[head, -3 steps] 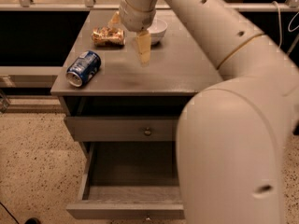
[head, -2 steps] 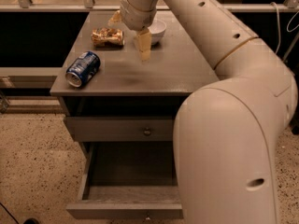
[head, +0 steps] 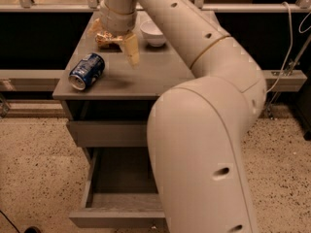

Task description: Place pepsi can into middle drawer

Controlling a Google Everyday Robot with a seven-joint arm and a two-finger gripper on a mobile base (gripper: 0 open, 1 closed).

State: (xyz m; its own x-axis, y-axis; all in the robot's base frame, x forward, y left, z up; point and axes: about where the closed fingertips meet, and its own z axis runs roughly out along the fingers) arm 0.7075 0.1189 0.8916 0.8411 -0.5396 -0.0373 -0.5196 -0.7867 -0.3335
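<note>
The pepsi can [head: 87, 71], blue with a silver end, lies on its side near the front left corner of the grey cabinet top [head: 155, 74]. My gripper [head: 130, 50] hangs over the back left part of the top, to the right of the can and a little behind it, apart from it and holding nothing I can see. The middle drawer [head: 119, 191] stands pulled open below, its grey inside bare; my arm covers its right part and its knob. The shut drawer front [head: 104, 132] sits above it.
A tan snack packet [head: 103, 37] lies at the back left of the top, just behind the gripper. A white bowl [head: 153, 32] stands at the back. My large arm [head: 204, 144] blocks the cabinet's right half. Speckled floor surrounds the cabinet.
The gripper has moved left across the cabinet top, closer to the can. The arm now covers more of the cabinet front. The can has not moved.
</note>
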